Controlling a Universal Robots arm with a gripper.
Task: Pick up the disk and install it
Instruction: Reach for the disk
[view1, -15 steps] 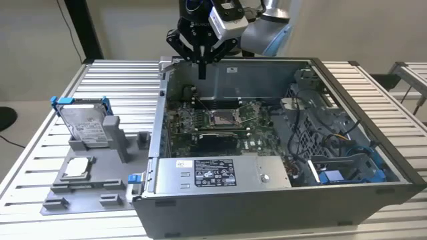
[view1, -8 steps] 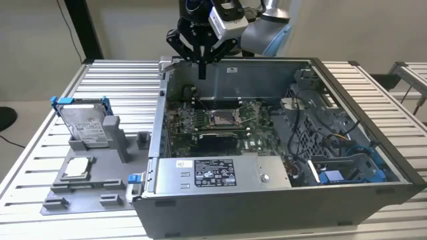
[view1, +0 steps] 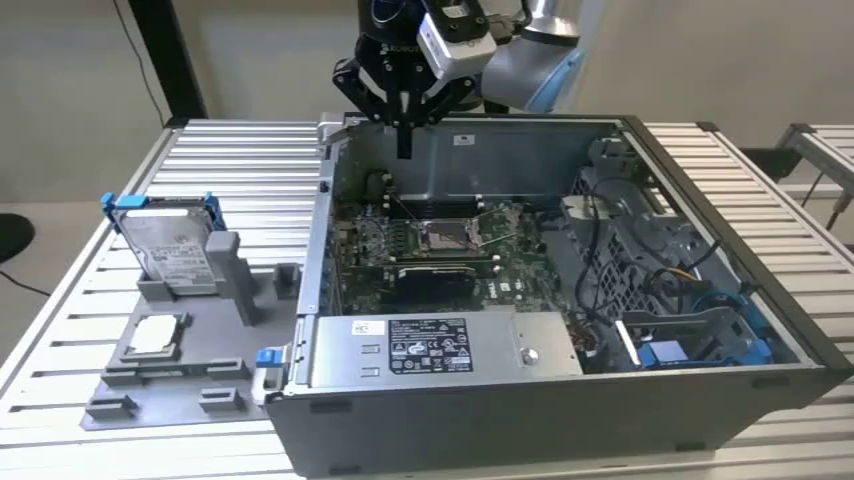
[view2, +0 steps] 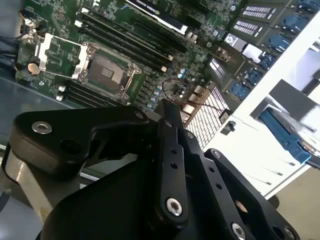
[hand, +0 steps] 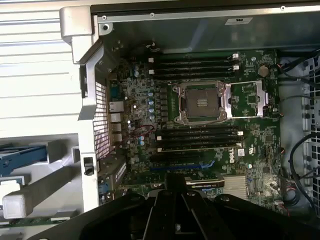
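The hand (view1: 404, 142) hangs above the far end of the open computer case (view1: 561, 420). Its fingers are pressed together with nothing between them, tips pointing down toward the motherboard (view1: 400, 240). The disk (view1: 171, 245), in its blue frame, stands upright in a grey stand (view1: 187, 350) on the counter (view1: 54, 300). It is on the exterior view's left of the case, well apart from the hand.

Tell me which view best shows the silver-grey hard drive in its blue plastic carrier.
The exterior view: the silver-grey hard drive in its blue carrier stands upright in a grey plastic holder, label facing the camera. Both wrist views catch just a blurred blue strip, probably its frame.
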